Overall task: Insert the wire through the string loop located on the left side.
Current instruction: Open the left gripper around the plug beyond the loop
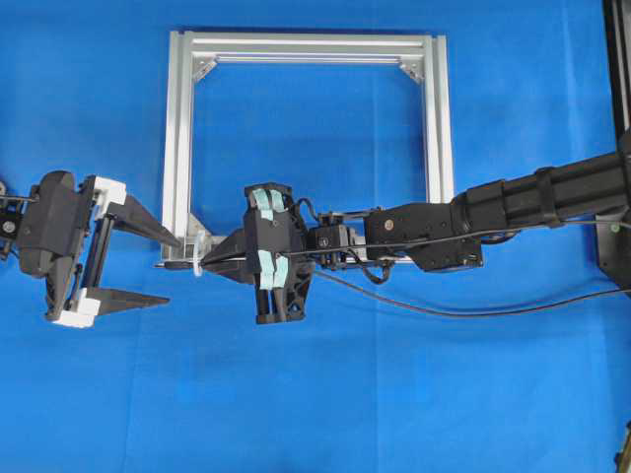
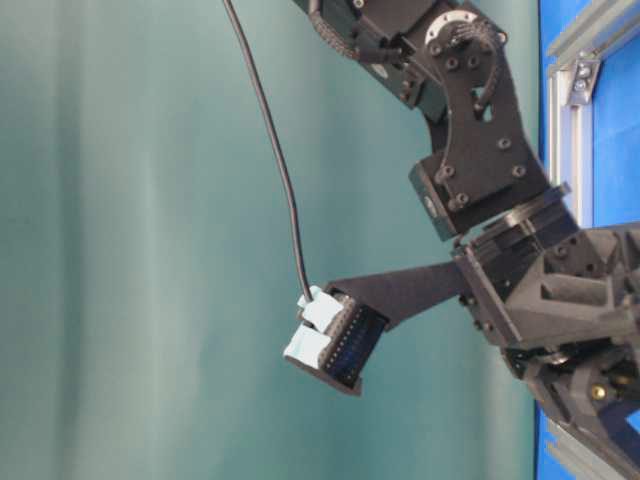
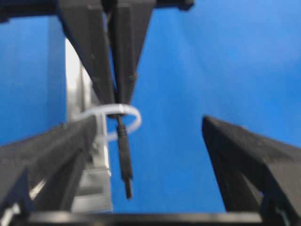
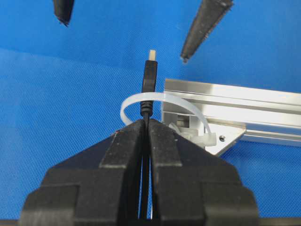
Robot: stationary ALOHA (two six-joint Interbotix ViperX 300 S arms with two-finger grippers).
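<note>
The right hand (image 4: 146, 129) is pinching the wire (image 4: 149, 77), whose plug is poking leftward through the string loop (image 4: 162, 101) at the frame's (image 1: 177, 148) near-left corner; the left hand (image 1: 163, 266), spread wide, is flanking the plug tip.

The left gripper (image 1: 166, 270) stands with its fingers spread wide, and the plug end of the wire (image 4: 150, 77) pokes into the open gap between them with blue cloth visible on either side of it. One left finger (image 3: 56, 146) lies close against the aluminium frame (image 1: 180, 148) at its lower left corner, leaving little room there. The right gripper (image 4: 146, 123), clamped on the wire, crowds the string loop (image 4: 160, 101) from the other side. The wire fills only the loop's side away from the frame. Below the frame the tablecloth (image 1: 315, 394) lies bare apart from the trailing cable.
</note>
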